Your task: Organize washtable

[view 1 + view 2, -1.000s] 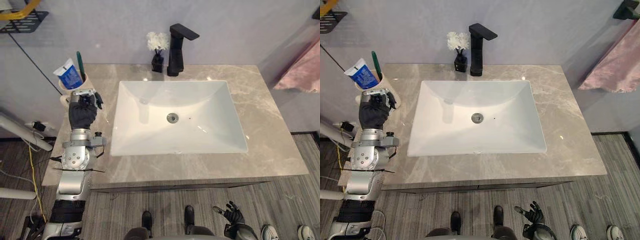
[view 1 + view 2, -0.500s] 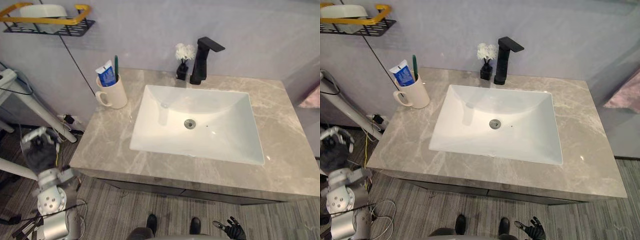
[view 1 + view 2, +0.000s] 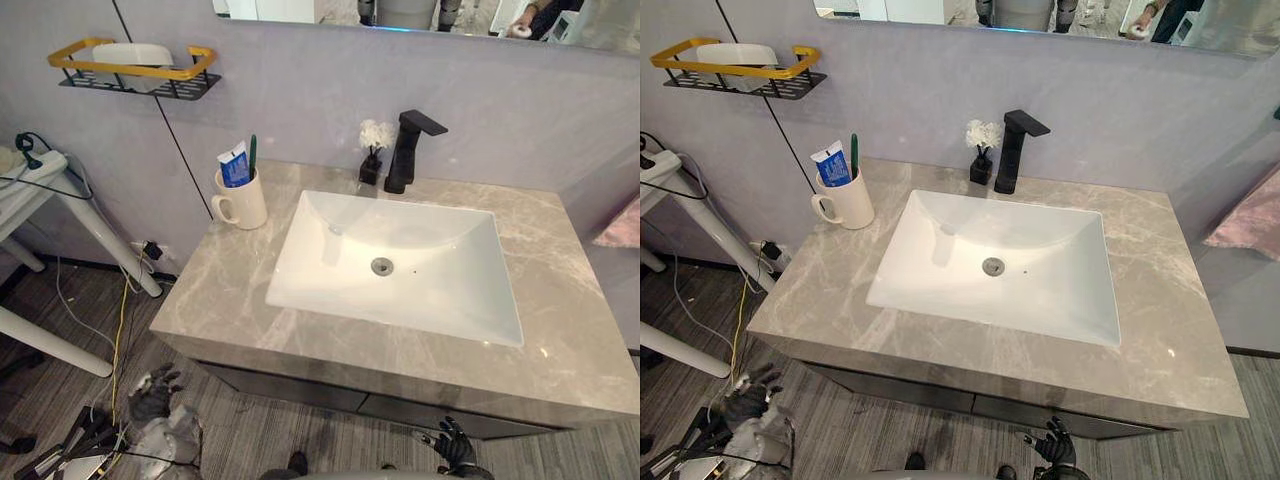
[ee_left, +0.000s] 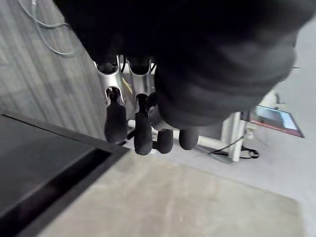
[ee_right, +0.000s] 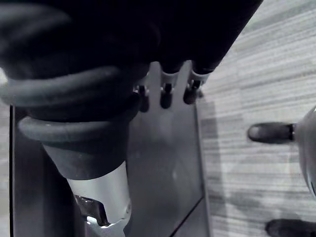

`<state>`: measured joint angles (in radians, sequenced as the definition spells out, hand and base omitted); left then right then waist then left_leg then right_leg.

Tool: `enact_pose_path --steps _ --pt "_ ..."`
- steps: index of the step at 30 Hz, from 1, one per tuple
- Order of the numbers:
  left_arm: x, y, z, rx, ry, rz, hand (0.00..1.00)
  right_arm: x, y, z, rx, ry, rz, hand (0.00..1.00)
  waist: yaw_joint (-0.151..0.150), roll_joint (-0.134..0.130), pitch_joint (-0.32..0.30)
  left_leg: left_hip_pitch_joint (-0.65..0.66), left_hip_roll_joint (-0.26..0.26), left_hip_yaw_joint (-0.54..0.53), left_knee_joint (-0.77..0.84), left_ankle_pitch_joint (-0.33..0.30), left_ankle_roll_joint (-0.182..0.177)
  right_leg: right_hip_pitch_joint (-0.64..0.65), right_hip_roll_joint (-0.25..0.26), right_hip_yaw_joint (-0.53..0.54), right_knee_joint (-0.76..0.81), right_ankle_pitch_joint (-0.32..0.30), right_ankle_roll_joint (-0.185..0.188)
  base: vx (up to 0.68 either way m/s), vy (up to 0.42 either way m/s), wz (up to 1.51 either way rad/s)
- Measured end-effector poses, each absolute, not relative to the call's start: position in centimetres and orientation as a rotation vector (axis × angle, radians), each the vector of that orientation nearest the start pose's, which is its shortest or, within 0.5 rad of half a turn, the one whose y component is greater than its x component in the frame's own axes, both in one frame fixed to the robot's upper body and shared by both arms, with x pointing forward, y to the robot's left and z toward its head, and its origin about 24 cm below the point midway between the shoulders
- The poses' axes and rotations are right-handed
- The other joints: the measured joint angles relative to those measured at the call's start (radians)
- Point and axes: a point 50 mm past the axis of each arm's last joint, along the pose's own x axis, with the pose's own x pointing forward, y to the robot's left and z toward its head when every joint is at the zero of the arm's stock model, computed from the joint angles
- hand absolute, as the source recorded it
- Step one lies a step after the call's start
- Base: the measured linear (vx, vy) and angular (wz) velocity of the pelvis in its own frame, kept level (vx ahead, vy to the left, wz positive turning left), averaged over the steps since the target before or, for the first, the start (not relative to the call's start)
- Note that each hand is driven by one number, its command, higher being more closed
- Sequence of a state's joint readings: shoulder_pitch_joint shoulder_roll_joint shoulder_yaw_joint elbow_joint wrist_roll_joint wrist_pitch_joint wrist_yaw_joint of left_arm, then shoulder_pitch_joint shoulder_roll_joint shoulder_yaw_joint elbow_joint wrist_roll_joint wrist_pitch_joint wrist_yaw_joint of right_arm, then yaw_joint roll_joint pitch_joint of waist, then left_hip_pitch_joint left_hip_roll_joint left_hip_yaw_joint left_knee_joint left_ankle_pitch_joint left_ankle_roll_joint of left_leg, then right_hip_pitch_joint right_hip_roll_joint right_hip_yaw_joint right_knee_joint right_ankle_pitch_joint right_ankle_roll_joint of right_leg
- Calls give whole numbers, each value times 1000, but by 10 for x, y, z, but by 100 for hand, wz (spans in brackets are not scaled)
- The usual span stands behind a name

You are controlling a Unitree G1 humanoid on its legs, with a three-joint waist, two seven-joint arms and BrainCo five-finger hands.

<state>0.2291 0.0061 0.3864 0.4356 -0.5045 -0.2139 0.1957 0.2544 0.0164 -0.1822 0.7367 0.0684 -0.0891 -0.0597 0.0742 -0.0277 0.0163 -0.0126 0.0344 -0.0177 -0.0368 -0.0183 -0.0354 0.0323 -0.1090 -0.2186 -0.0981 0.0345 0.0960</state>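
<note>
A cream mug [image 3: 243,200] stands upright at the back left corner of the marble counter [image 3: 215,290], holding a blue-and-white toothpaste tube [image 3: 234,165] and a green toothbrush [image 3: 252,155]. A white sink [image 3: 300,270] is set in the counter's middle. Behind it are a black faucet [image 3: 405,150] and a small black vase with white flowers [image 3: 372,160]. My left hand [image 3: 152,393] hangs just below counter height, left of the counter, open and holding nothing; its fingers [image 4: 143,128] are partly curled. My right hand [image 3: 452,446] is below the counter's front edge, open, fingers [image 5: 165,96] straight.
A black-and-yellow wire shelf [image 3: 130,72] with a white dish is fixed to the wall above the mug. A white stand [image 3: 60,210] with slanting legs and cables sits at the left. A pink towel [image 3: 620,220] hangs at the right. A mirror runs along the top.
My left hand has left the mug's side on the counter and dropped to just below counter height at the left. The camera has pulled back and up. The mug stays at the back left.
</note>
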Motion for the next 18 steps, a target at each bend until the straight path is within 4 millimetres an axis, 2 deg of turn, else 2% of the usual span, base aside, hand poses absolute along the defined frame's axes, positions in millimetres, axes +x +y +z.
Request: enact_pose_path --steps 2,4,10,18 --pt "128 255 -92 -424 441 828 0 92 -190 -141 115 886 -347 0 -1 0 0 0 2 0 -1 0 -1 0 2 0 0 -2 2 0 0 0" --pt "125 238 -107 -398 551 749 0 92 -191 -141 117 885 -357 0 -3 1 0 2 4 1 -7 1 -2 -1 3 0 0 -3 4 0 0 0" --pt "121 206 -133 -276 758 539 0 90 -189 -148 129 934 -357 0 -5 -4 0 9 2 9 -26 3 -5 -9 4 12 0 -5 6 4 4 -5" --pt "113 194 -147 -99 899 355 0 96 -187 -153 127 961 -340 0 -11 -14 5 9 -3 22 -30 3 -4 -22 5 30 0 -5 8 4 3 -6"
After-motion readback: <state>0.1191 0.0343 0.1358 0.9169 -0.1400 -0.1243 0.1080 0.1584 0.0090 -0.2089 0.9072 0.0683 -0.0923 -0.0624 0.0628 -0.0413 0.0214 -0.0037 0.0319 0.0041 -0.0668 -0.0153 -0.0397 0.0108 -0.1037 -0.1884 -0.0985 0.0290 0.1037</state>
